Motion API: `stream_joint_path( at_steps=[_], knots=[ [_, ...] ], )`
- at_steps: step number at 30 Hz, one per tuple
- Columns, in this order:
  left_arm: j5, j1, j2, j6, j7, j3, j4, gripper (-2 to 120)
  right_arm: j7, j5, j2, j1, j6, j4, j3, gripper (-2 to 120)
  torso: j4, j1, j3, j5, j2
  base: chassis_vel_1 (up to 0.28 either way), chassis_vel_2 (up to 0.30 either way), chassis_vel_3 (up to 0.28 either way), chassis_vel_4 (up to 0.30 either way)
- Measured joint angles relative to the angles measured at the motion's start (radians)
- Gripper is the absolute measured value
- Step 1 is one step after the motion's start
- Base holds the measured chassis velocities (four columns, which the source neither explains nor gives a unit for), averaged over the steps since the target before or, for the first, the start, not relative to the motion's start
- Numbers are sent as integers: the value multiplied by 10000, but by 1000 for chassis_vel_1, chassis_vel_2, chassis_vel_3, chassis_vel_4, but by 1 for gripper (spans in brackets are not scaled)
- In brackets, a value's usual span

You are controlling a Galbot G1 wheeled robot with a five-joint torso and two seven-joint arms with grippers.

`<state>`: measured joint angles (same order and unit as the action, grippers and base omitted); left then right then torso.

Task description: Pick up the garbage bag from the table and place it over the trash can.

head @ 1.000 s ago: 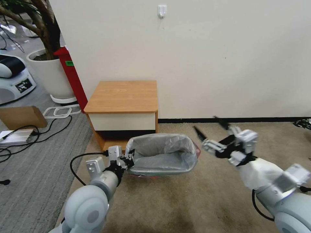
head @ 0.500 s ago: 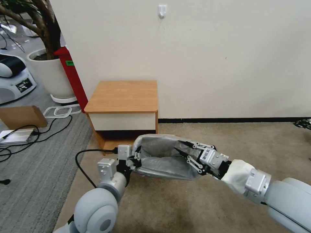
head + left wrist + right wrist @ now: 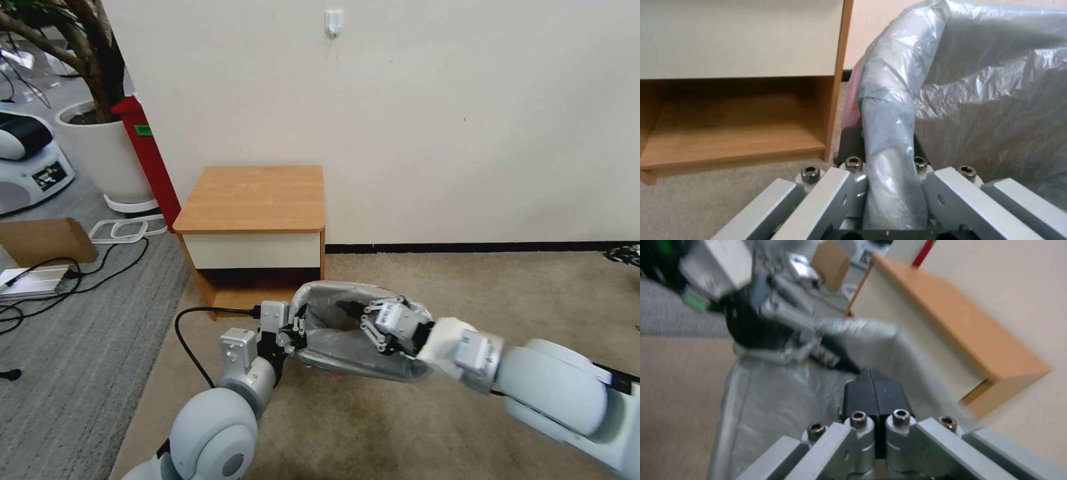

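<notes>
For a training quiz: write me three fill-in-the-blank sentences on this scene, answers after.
1. The left gripper is clamped on the bag-covered rim of the ____.
2. The right gripper, fingers shut, reaches inside the ____.
3. The table top holds ____.

Answers: trash can; garbage bag; nothing

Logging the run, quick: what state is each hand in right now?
Left hand: closed on the bin's rim, wrapped in the thin translucent grey plastic garbage bag.
Right hand: closed, empty.
</notes>
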<state>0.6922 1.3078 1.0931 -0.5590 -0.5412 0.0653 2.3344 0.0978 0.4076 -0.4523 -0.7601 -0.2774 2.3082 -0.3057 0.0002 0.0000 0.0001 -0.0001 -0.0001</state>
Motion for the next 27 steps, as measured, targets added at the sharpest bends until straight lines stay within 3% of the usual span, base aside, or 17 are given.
stream_joint_path(
  at_steps=[7,18,25,27],
  knots=[
    [-294,-74,116,22,171,-29,-107,3,-261,19,-702,1071,-986,-526,-1393,0,-2,0,0,1,0,0,0,0,0],
    [-984,-55,400,85,422,-221,-248,3,-646,81,-1112,2197,-1838,-917,-2647,0,-2,0,0,0,0,0,0,0,0],
    [-1768,-91,487,323,837,-266,-383,3,-1440,688,-1547,3066,-2671,-1187,-3491,0,-2,0,-1,1,0,0,0,0,0],
    [-1963,-109,479,374,960,-270,-378,3,-1973,1128,-1867,3554,-3295,-1367,-3783,0,-3,1,0,0,0,0,0,0,0]
  ],
)
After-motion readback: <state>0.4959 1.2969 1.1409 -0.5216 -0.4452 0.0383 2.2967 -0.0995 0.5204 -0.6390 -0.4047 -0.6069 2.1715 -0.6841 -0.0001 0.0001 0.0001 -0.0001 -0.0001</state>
